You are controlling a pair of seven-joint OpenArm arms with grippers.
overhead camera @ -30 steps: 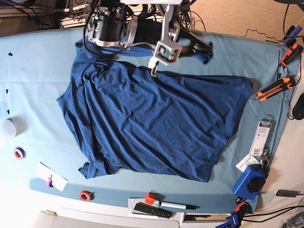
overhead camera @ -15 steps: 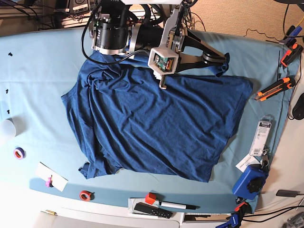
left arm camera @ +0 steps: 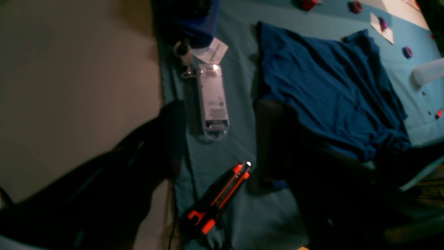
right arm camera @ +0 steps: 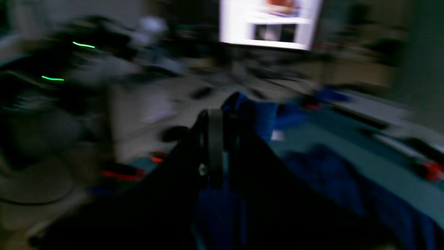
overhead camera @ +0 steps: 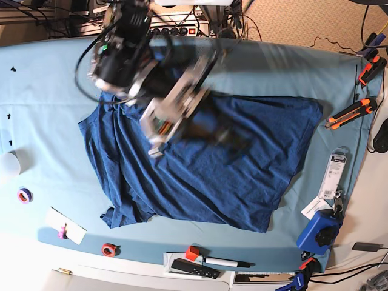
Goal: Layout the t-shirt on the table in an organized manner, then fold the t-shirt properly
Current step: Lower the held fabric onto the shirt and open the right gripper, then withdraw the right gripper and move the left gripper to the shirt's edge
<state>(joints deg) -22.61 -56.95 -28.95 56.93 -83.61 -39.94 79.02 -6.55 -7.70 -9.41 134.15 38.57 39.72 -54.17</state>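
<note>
Sweeping my right gripper (right arm camera: 215,152) across the t-shirt (overhead camera: 200,163), I have it clenched on a fold of the navy cloth; the wrist view shows fabric bunched at the closed jaws. The shirt lies mid-table (overhead camera: 48,91), rumpled along its left side, flatter toward the right. My risk as I judge it: the arm blurs with speed, so the pinched cloth may slip free or drag the whole shirt askew and add wrinkles. Left of the shirt there is bare teal room. Rightward, its hem nears the cutter (overhead camera: 350,113) and the table's edge, so room is tight there. My left gripper (left arm camera: 215,146) stands released, holding nothing, by the cutter.
</note>
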